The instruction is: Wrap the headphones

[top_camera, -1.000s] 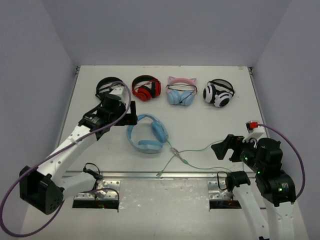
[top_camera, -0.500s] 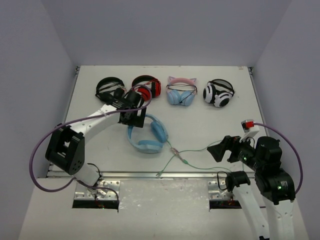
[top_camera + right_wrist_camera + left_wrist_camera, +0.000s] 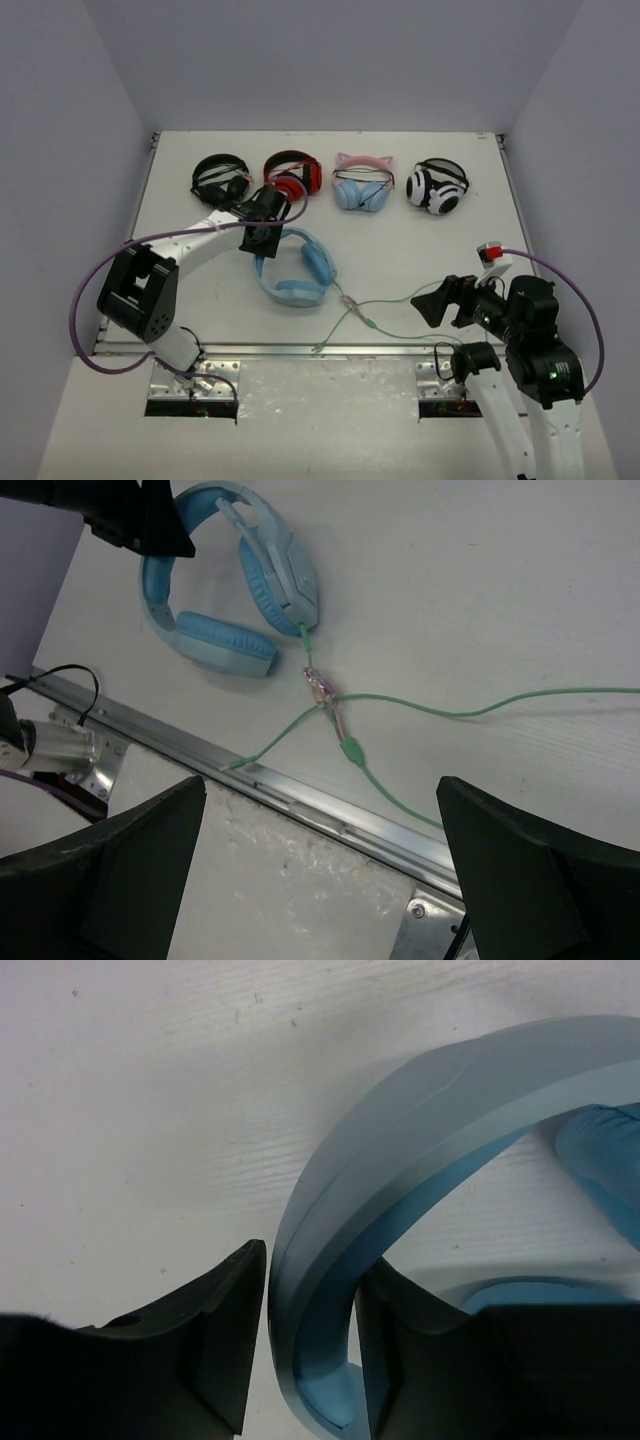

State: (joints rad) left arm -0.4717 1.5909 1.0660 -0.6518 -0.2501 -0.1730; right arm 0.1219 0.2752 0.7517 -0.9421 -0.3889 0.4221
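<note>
Straddling the headband (image 3: 400, 1130), the left end effector (image 3: 310, 1340) clamps the headphones (image 3: 300, 291) mid-bench (image 3: 430, 235); their cable (image 3: 400, 298) trails rightward toward the nearer right end effector (image 3: 432, 303), its fingers wide apart.

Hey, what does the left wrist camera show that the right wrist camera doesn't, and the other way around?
Only left wrist: a close-up of the left gripper's fingers against both sides of the headband. Only right wrist: the headphones whole, their green cable trailing, the table-edge rail, the right gripper open. Both: the left gripper at the blue headband on the white table.
</note>
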